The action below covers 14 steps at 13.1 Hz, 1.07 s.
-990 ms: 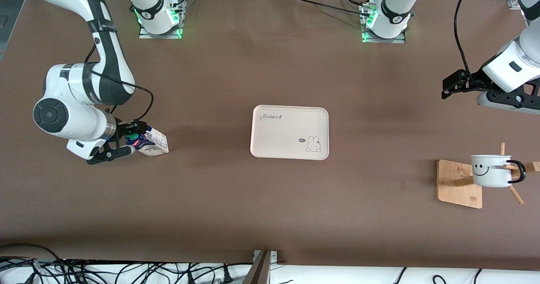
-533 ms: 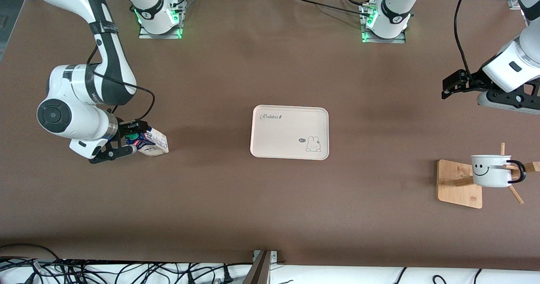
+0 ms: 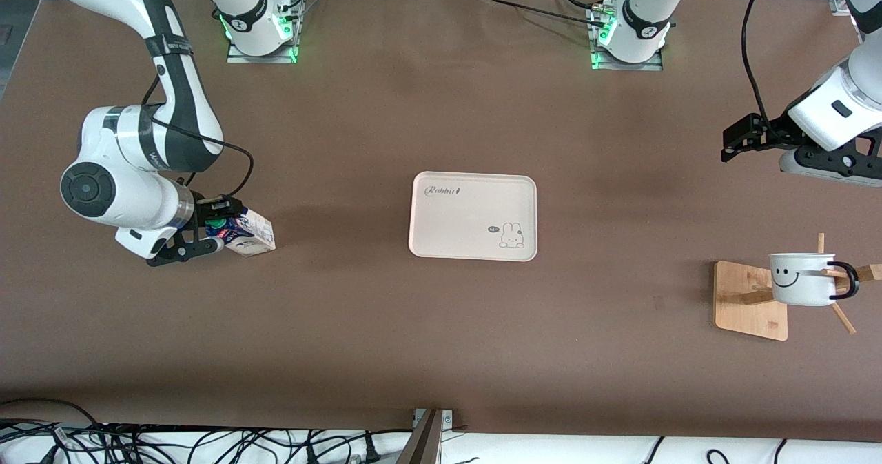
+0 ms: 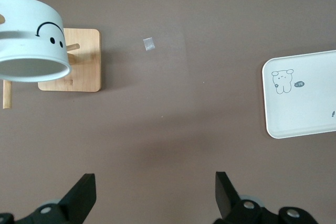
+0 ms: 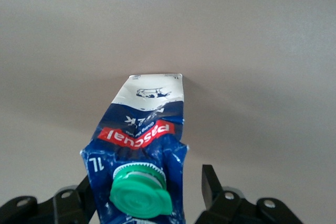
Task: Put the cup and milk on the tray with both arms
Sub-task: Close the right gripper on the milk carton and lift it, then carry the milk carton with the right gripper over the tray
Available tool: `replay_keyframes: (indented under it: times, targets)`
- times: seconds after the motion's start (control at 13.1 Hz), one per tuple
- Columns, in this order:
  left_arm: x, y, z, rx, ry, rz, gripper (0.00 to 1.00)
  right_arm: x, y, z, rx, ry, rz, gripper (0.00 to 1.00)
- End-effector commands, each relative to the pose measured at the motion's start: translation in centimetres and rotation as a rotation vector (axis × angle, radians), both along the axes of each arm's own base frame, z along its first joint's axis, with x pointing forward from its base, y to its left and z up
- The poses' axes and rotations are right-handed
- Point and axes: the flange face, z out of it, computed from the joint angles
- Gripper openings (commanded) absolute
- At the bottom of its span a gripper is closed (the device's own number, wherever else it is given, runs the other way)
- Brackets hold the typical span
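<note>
The milk (image 3: 251,232) stands upright on the table toward the right arm's end, its green cap (image 5: 140,198) facing my right gripper. My right gripper (image 3: 210,232) is open, with its fingers on either side of the carton's cap end (image 5: 148,188); one finger is against the carton and the other stands a little off it. The cup (image 3: 801,279) hangs on a peg of the bamboo stand (image 3: 747,300) toward the left arm's end and also shows in the left wrist view (image 4: 31,40). The tray (image 3: 455,224) lies empty at mid-table. My left gripper (image 3: 736,140) is open and empty (image 4: 155,192) over bare table.
A small pale scrap (image 4: 149,44) lies on the table between the stand and the tray (image 4: 310,114). Cables (image 3: 172,443) run along the table edge nearest the front camera. A metal post (image 3: 427,436) stands at that edge.
My right arm's wrist has shifted slightly toward the carton. The carton, cup, tray and left arm have not moved.
</note>
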Motion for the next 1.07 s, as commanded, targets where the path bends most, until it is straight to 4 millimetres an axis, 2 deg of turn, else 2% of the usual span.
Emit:
replay_keyframes:
  times: [0.0, 0.3, 0.69, 0.99]
  targets:
    - [0.3, -0.1, 0.6, 0.021, 0.005, 0.0, 1.0, -0.6, -0.1, 0.4, 0.016, -0.008, -0.02, 0.7]
    - [0.3, -0.2, 0.6, 0.019, 0.005, 0.0, 1.0, -0.6, 0.0, 0.5, 0.016, -0.008, -0.02, 0.57]
    - [0.3, -0.1, 0.6, 0.021, 0.005, 0.002, 1.0, -0.3, 0.0, 1.0, 0.018, -0.013, -0.029, 0.54]
    - [0.3, -0.1, 0.6, 0.021, 0.005, 0.002, 1.0, 0.3, 1.6, 2.9, 0.018, -0.031, -0.071, 0.54]
